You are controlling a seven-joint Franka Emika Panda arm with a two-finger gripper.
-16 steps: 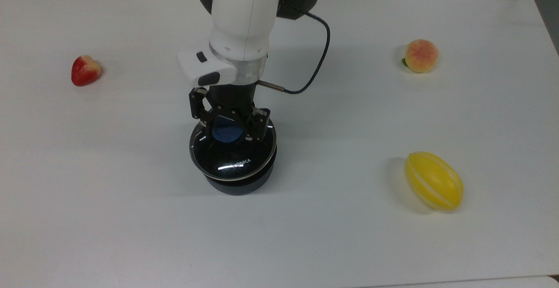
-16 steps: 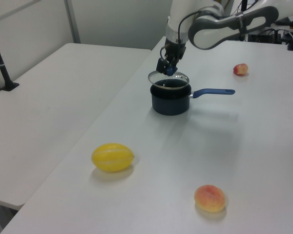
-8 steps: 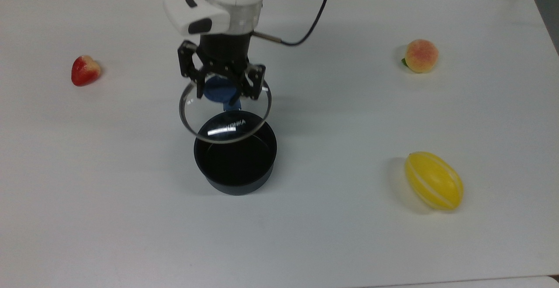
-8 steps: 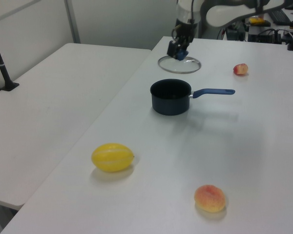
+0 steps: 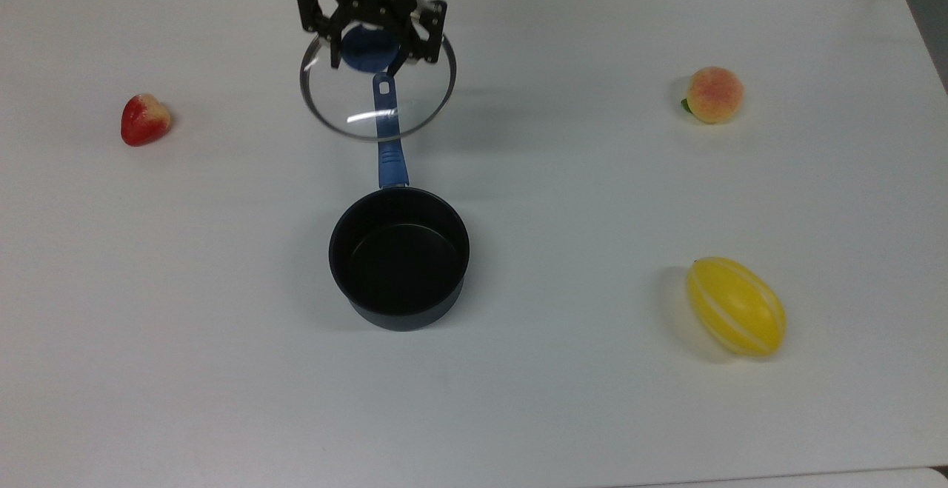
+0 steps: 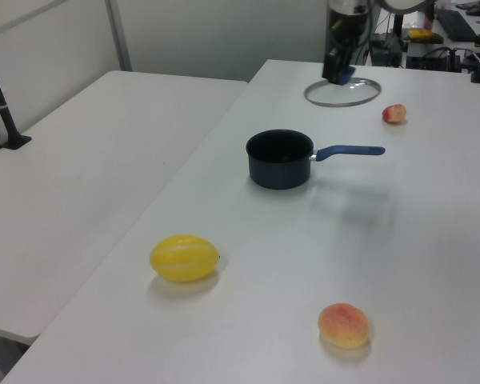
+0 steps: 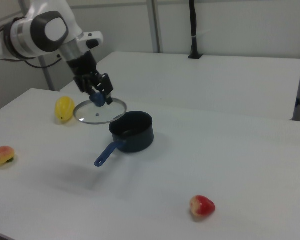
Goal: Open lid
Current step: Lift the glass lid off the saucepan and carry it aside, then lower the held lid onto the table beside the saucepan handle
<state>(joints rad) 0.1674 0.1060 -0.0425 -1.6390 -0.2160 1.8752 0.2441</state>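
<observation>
Glass hung from my gripper (image 5: 368, 45), and that was the worry: I had my 2 fingers clamped on the blue knob (image 5: 363, 49) of the lid (image 5: 378, 92), which I held in the air, clear of the black saucepan (image 5: 398, 257) and off toward 12 o'clock from it in the top view, above the far end of the pan's blue handle (image 5: 388, 144). In the left view the lid (image 6: 342, 91) sat level beneath my gripper (image 6: 337, 74), high over the white table (image 6: 400, 240) and near the strawberry (image 6: 394, 114); in the right view it (image 7: 100, 111) floated just at 9 o'clock from the saucepan (image 7: 132, 131). I judged the opening itself essentially done, since the pan stood uncovered. What could still go wrong, as I saw it, came from my narrow hold: the knob is small and rounded, the disc below it wide and heavy, so a quick swing or a sudden stop could make the lid tip or twist in my grip, and a slip from that height would probably crack it on the table. Lowering it carelessly could also bring its metal rim down on the handle beneath, leaving it tilted and ready to slide. The peach (image 5: 714, 94) and yellow melon (image 5: 736, 306) lay well apart at 3 o'clock, out of harm's way.
</observation>
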